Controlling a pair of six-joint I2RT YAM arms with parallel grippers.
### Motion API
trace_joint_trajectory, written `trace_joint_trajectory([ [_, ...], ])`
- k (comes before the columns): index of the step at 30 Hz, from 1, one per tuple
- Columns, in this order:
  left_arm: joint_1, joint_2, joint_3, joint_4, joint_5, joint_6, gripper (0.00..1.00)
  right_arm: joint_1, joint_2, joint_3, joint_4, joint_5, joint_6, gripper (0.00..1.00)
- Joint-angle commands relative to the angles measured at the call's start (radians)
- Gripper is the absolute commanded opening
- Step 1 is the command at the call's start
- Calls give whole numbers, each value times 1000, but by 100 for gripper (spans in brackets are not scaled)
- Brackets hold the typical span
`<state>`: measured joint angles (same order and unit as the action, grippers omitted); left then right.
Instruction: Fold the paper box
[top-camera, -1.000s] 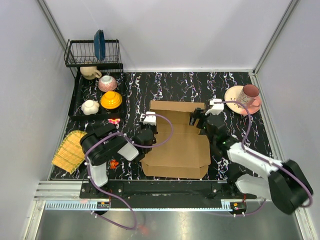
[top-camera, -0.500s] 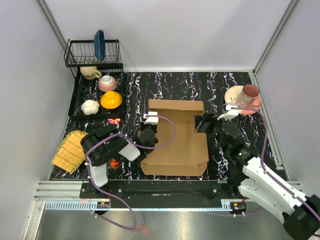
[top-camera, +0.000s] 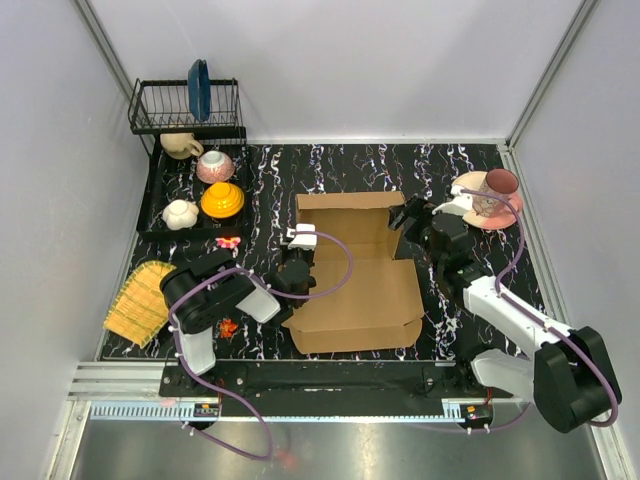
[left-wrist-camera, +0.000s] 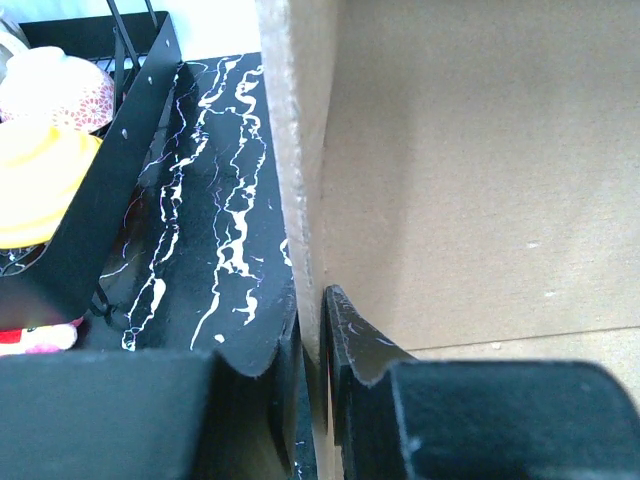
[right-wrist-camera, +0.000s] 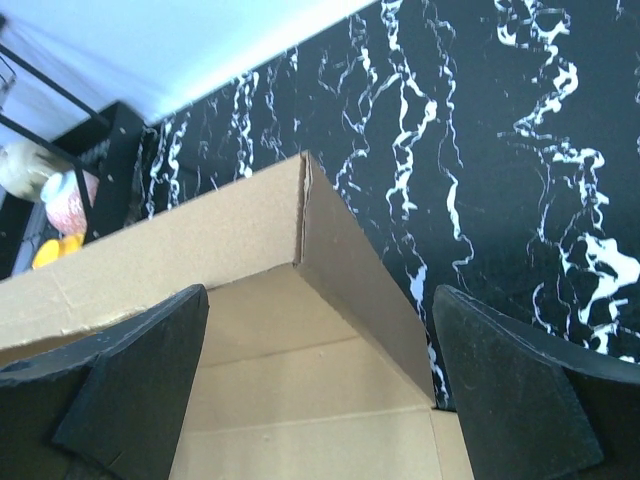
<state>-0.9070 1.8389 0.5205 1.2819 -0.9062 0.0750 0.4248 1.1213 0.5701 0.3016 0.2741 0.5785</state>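
Seen from above, a black marbled table (top-camera: 300, 170) is shown between pale walls. At the far left of the frame, a yellow woven mat (top-camera: 140, 298) is laid at the table's edge. In the upper left, a black tray (top-camera: 147, 215) is filled with cups and a yellow bowl (top-camera: 222, 200). Behind it, an upright blue plate (top-camera: 199, 88) is held in a wire dish rack (top-camera: 165, 108).

Just left of centre, the left gripper (top-camera: 295, 272) is clenched on the raised left wall of the paper box (top-camera: 360, 290). In the left wrist view, this cardboard wall is seen pinched between the two black fingers (left-wrist-camera: 350, 345), one on each side.

The paper box, of plain brown cardboard, is set in the middle of the frame, with its far wall and side walls folded up.

Right of centre, the right gripper (top-camera: 405, 222) is held at the box's far right corner. It is released, with its fingers (right-wrist-camera: 130, 390) spread wide, and nothing is grasped. In the right wrist view, that corner is seen between them.

In the upper right, a pink cup (top-camera: 498, 187) is set on a pink plate (top-camera: 462, 185), just beyond the right arm.
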Motion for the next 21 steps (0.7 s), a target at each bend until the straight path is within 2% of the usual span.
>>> trace_joint_trajectory([
  [1, -7, -33, -2, 372, -3, 6, 17, -41, 6, 28, 162, -58, 27, 100],
  [6, -6, -36, 32, 306, 0, 25, 14, -41, -66, 8, 215, -194, -11, 100],
  [10, -7, -20, 64, 313, 13, 52, 11, -41, -126, 30, 131, -174, -22, 100],
  [15, -4, 17, 85, 362, 23, 77, 10, -41, -39, 96, 62, -147, -29, 100],
  [21, -6, 22, 90, 359, 29, 66, 10, -49, 60, 73, 73, -125, -31, 98],
])
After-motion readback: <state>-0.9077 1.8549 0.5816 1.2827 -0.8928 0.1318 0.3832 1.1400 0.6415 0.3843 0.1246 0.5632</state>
